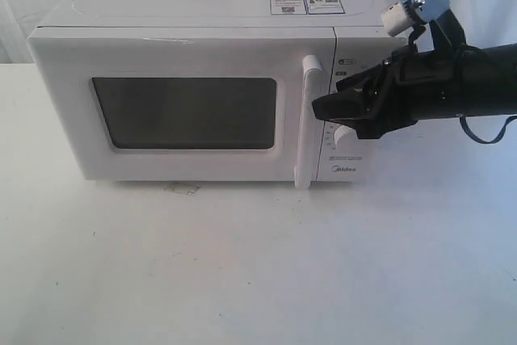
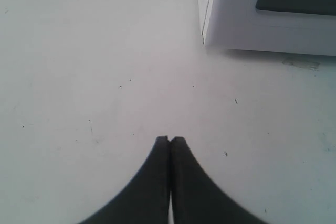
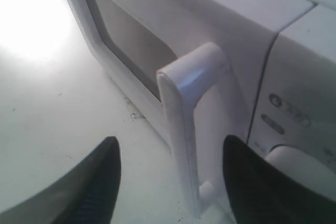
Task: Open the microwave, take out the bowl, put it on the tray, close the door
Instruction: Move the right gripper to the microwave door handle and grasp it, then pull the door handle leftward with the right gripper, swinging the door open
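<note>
The white microwave [image 1: 194, 103] stands at the back of the table with its door [image 1: 182, 111] closed; the dark window [image 1: 184, 113] hides the inside, so the bowl is hidden. The vertical bar handle [image 1: 307, 123] shows in the right wrist view as the handle [image 3: 186, 108]. My right gripper [image 1: 319, 108] is open just right of the handle, its black fingers [image 3: 100, 174] spread either side of the bar without touching it. My left gripper [image 2: 170, 140] is shut and empty above bare table, near the microwave's lower corner [image 2: 207, 38]; it is out of the exterior view. No tray is in view.
The control panel with a round dial [image 1: 343, 136] lies behind my right gripper. A sticker label [image 1: 307, 3] sits on the microwave's top. A faint smudge [image 1: 182, 188] marks the white table [image 1: 258, 264] in front of the door.
</note>
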Action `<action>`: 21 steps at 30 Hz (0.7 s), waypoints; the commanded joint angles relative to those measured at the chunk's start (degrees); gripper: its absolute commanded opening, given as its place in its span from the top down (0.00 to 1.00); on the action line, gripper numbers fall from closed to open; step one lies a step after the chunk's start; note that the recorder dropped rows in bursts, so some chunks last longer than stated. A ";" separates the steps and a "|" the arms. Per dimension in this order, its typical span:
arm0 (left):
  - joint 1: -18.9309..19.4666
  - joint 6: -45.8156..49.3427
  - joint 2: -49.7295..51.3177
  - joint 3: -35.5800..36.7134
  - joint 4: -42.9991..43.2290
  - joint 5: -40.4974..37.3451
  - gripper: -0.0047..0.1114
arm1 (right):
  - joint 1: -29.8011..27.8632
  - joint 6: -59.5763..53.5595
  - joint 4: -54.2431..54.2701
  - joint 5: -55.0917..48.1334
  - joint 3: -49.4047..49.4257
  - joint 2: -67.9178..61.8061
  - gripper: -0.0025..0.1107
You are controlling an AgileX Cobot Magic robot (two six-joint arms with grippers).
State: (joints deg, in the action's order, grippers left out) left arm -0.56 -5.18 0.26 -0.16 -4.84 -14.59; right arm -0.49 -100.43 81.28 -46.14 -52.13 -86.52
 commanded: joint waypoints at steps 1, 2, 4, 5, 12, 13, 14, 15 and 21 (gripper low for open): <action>-0.10 0.07 -0.26 0.16 -0.51 -0.01 0.96 | 0.13 -3.12 3.70 -1.47 0.23 -0.58 0.50; -0.10 0.07 -0.26 0.16 -0.51 -0.01 0.96 | 0.13 -3.76 4.47 -1.59 0.23 -0.94 0.50; -0.10 0.07 -0.26 0.16 -0.51 -0.01 0.96 | 0.13 -5.24 5.84 -2.40 0.23 -1.80 0.50; -0.10 0.07 -0.26 0.16 -0.51 -0.01 0.96 | 0.41 -6.09 6.96 -2.84 0.23 -2.42 0.49; -0.10 0.07 -0.26 0.16 -0.51 -0.01 0.96 | 4.64 -15.43 13.68 -1.98 0.13 -5.58 0.46; -0.10 0.07 -0.26 0.16 -0.51 -0.01 0.96 | 5.09 -16.46 14.67 -1.70 0.02 -5.95 0.46; -0.10 0.07 -0.26 0.16 -0.51 -0.01 0.96 | 5.66 -17.34 15.66 -1.22 -0.29 -6.17 0.46; -0.10 0.07 -0.26 0.16 -0.51 -0.01 0.96 | 6.13 -17.61 16.18 -0.72 -0.61 -6.61 0.47; -0.10 0.07 -0.26 0.16 -0.51 -0.01 0.96 | 6.80 -17.61 17.59 0.16 -2.07 -7.95 0.58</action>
State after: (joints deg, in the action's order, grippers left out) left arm -0.56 -5.18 0.26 -0.16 -4.84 -14.59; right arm 5.61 -115.84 94.89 -45.57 -52.12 -92.68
